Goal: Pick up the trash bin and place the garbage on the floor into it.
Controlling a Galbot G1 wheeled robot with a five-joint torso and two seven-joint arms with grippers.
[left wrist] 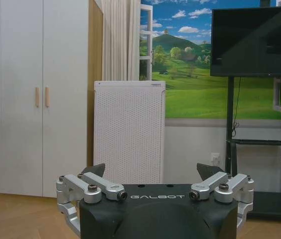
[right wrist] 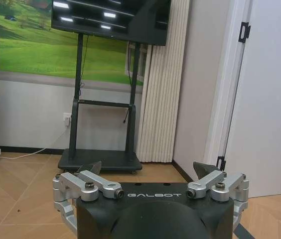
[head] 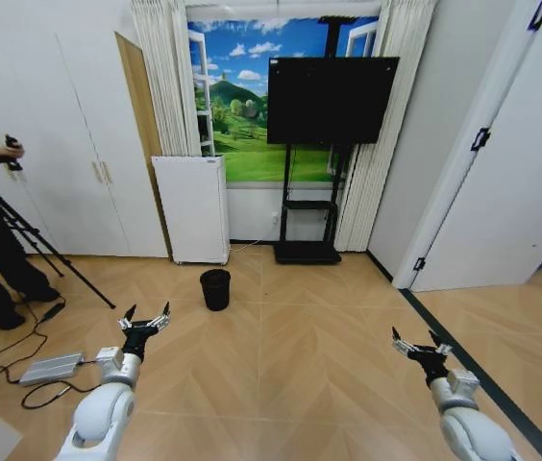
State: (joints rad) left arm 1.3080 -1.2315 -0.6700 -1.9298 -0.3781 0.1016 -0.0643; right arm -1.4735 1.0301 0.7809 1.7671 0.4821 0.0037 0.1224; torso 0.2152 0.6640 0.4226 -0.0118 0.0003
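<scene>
A room with a herringbone wooden floor point(head: 300, 336) is seen from the robot's head. At the far left edge, a person beside a tripod point(head: 21, 230) is partly shown, with cables and a flat grey device point(head: 50, 368) lying on the boards to the left of the left arm. The left gripper point(head: 146, 318) is held low over the boards, its fingers spread wide apart with nothing between them; the same spread is seen in the left wrist view point(left wrist: 153, 175), where a tall white perforated appliance point(left wrist: 129, 132) is faced straight ahead against the wall, with white cupboard doors point(left wrist: 36, 94) beside it. The trash bin point(head: 215, 289), small, black and round, is stood upright on the boards ahead of the left gripper and slightly to its right, well apart from it and just in front of the white appliance. Farther right, a dark screen on a black wheeled stand point(head: 332, 101) is set before a painted landscape backdrop point(head: 237, 106). The right gripper point(head: 421, 345) is held low at the right, well apart from the bin, its fingers likewise spread wide and empty, as confirmed in the right wrist view point(right wrist: 148, 172). A dark strip point(head: 473, 370) is run along the boards just to its right.
</scene>
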